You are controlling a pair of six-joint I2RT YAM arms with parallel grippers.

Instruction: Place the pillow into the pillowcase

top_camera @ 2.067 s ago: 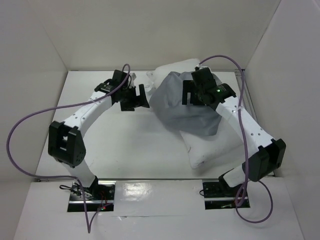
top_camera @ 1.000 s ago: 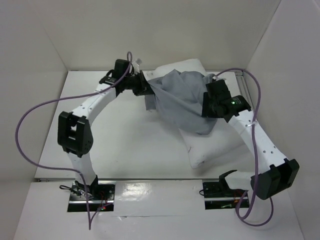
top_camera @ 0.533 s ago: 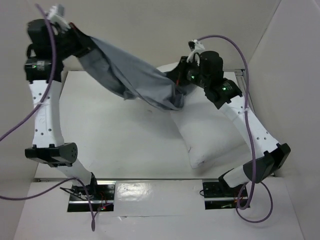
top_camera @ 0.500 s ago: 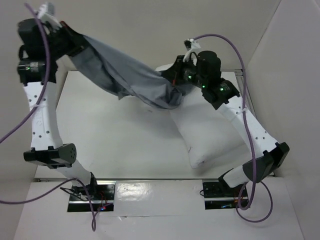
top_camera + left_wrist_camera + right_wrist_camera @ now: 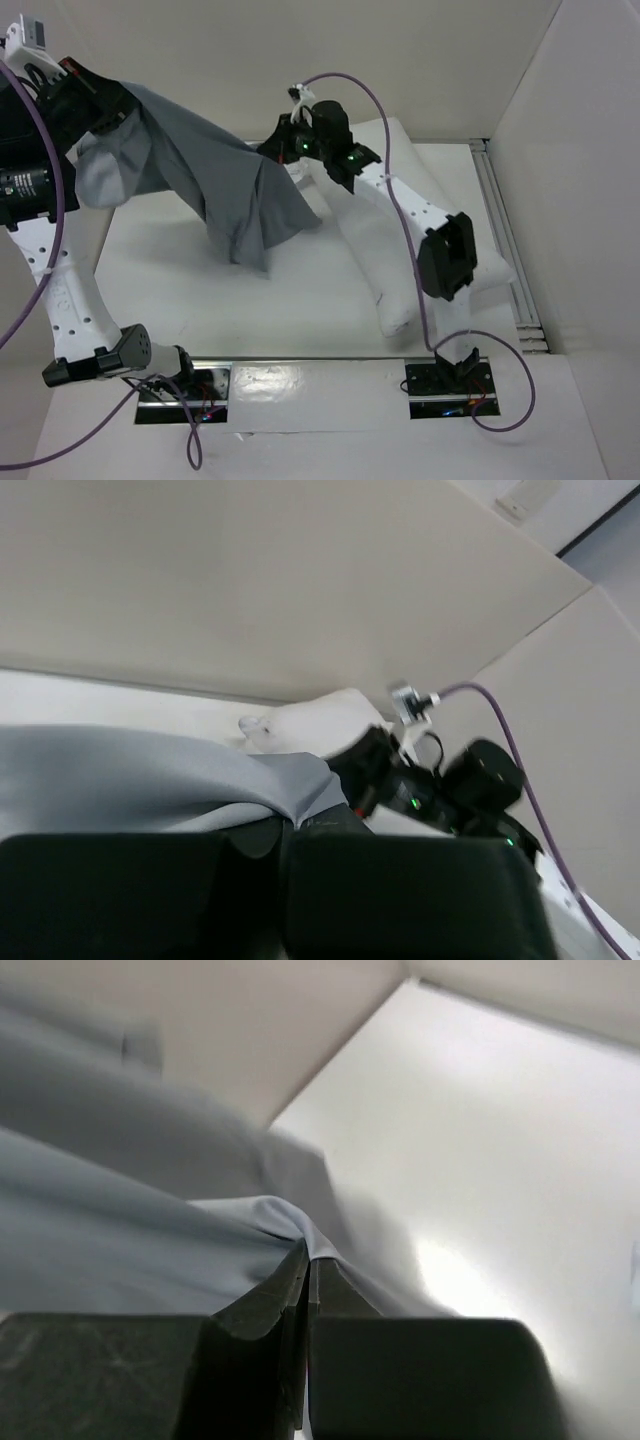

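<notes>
While the pillowcase (image 5: pixel 215 190) hangs as thin, wrinkled grey cloth, its loose end drapes down toward the surface (image 5: pixel 300 300). The left gripper (image 5: pixel 95 103), high up, pinches one edge; the right gripper (image 5: pixel 284 152), lower, is clamped on a fold of the opposite edge. The pillow (image 5: pixel 385 270), plump, white and soft, lies flat below the right gripper, on its side away from the left gripper, long axis running toward the right arm's base; the right arm is nearer.
</notes>
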